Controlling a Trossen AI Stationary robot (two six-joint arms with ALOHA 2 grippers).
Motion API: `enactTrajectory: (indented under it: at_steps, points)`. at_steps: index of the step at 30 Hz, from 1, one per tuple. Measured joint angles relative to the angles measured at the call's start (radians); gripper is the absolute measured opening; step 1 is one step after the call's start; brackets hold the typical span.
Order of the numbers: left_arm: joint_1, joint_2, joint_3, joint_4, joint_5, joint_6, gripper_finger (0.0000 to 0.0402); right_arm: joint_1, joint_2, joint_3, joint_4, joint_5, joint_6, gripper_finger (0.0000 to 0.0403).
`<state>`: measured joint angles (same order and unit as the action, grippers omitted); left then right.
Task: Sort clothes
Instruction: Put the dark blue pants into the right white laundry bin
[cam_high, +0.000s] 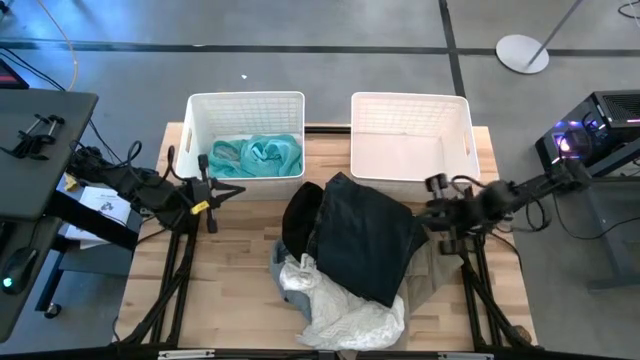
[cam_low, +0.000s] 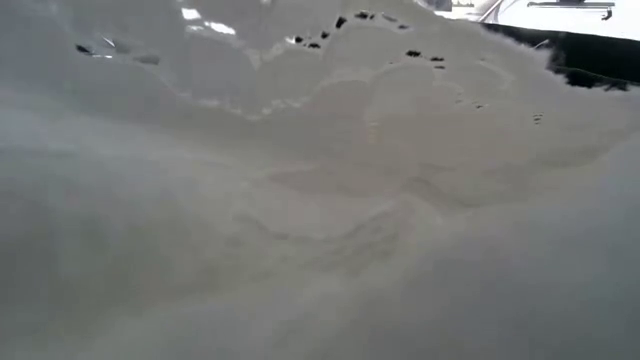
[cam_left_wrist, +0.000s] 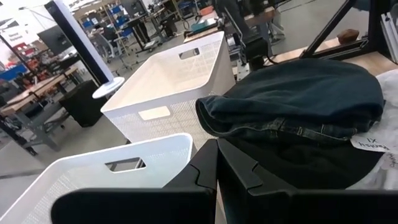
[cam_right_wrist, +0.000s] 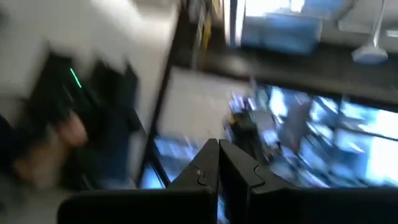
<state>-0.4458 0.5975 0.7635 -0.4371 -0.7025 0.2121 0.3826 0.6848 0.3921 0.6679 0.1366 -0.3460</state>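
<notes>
The clothes lie in a pile (cam_high: 350, 255) at the table's middle and near edge. A dark denim garment (cam_high: 365, 235) is on top, over a black one (cam_high: 300, 215). A white one (cam_high: 345, 315) lies nearest the near edge and fills the low view (cam_low: 320, 200). Beige cloth (cam_high: 428, 268) shows at the pile's right. A teal garment (cam_high: 255, 155) lies in the left basket (cam_high: 200, 120). My left gripper (cam_high: 238, 189) is shut and hovers left of the pile, in front of that basket. My right gripper (cam_high: 432, 186) is shut, at the pile's right, holding nothing.
The right white basket (cam_high: 460, 125) stands at the far edge, and no clothes show in it. Bare wood (cam_high: 230, 280) lies left of the pile. In the left wrist view both baskets (cam_left_wrist: 180, 81) and the dark denim garment (cam_left_wrist: 298, 93) show ahead of the shut fingers.
</notes>
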Motion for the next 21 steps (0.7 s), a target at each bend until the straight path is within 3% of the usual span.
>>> enactTrajectory:
  at_steps: [5,7,16,21]
  points:
    - [0.0,0.0,0.0,-0.033,0.001,-0.002,0.0,0.058,0.248,0.327,-0.414,0.386,-0.063,0.0011]
    - [0.0,0.0,0.0,-0.047,0.001,-0.014,0.0,0.071,0.334,0.473,-0.599,0.456,0.01,0.0031]
    - [0.0,0.0,0.0,-0.166,0.008,-0.113,0.0,0.164,0.736,1.052,-1.394,0.457,0.579,0.0197]
    - [0.0,0.0,0.0,-0.207,0.011,-0.156,0.0,0.236,0.948,1.238,-1.565,0.457,0.798,0.0276]
